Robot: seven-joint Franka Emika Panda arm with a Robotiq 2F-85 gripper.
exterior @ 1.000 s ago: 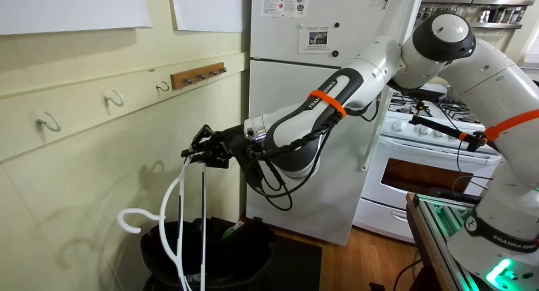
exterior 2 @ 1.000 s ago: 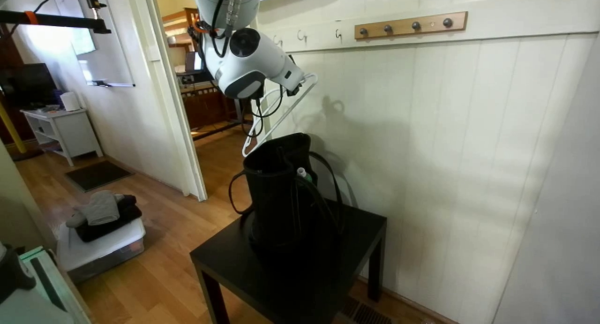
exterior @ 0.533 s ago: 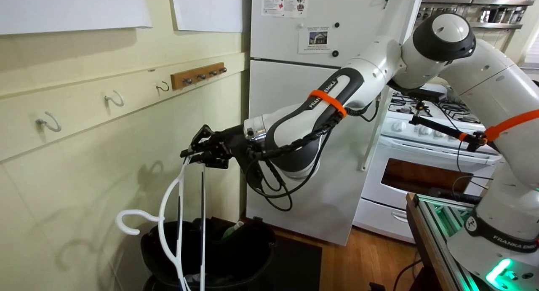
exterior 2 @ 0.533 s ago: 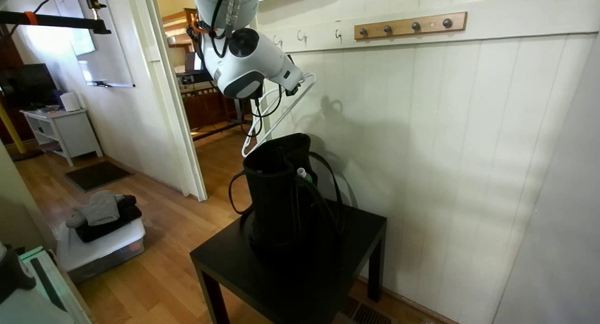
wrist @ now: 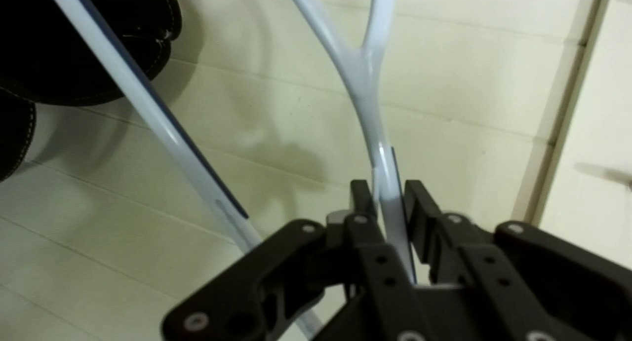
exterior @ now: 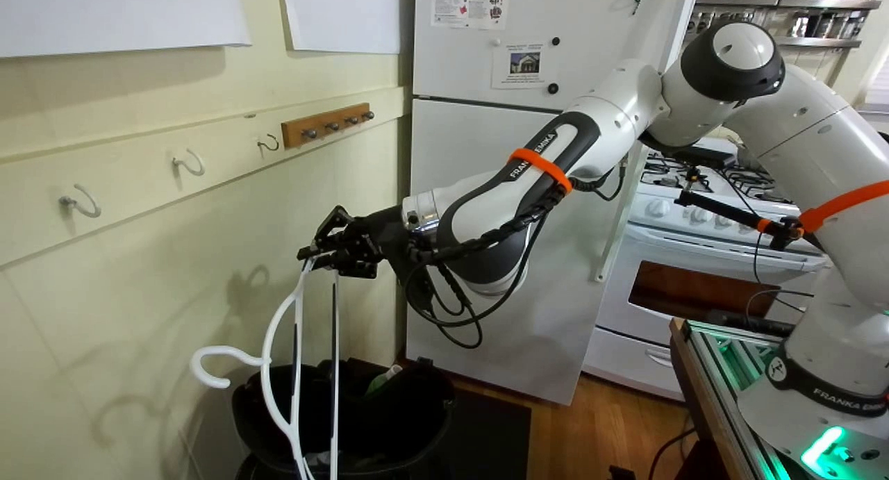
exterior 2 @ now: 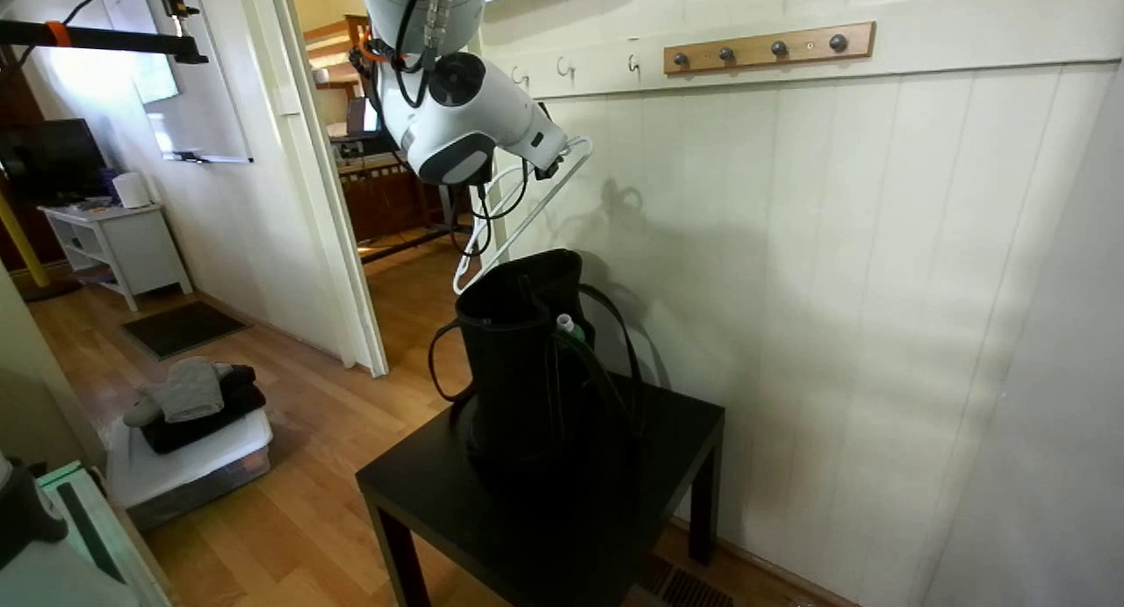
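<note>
A white hanger [exterior: 267, 362] with a curved hook is held by my gripper [exterior: 305, 256], which reaches toward the wall. In the wrist view, the hanger's white arm [wrist: 363, 79] runs down between the black fingers of the gripper [wrist: 385, 188], which are closed around it near its end. A second straight bar of the hanger [wrist: 163, 121] passes to the left, outside the jaws. Its hook hangs out to the side in an exterior view. Below it is an open black bag [exterior 2: 509, 387], with a bottle [exterior 2: 568, 328] poking up inside.
The bag stands on a black side table [exterior 2: 562, 528]. Along the wall rail are white hooks [exterior: 187, 162], a dark hook [exterior: 268, 143] and a wooden peg rack [exterior: 326, 124]. A white fridge [exterior: 479, 160] and a stove [exterior: 694, 258] stand beyond the arm.
The hanger's hook has shifted very slightly left in an exterior view, and the arm a hair left. The grip looks the same.
</note>
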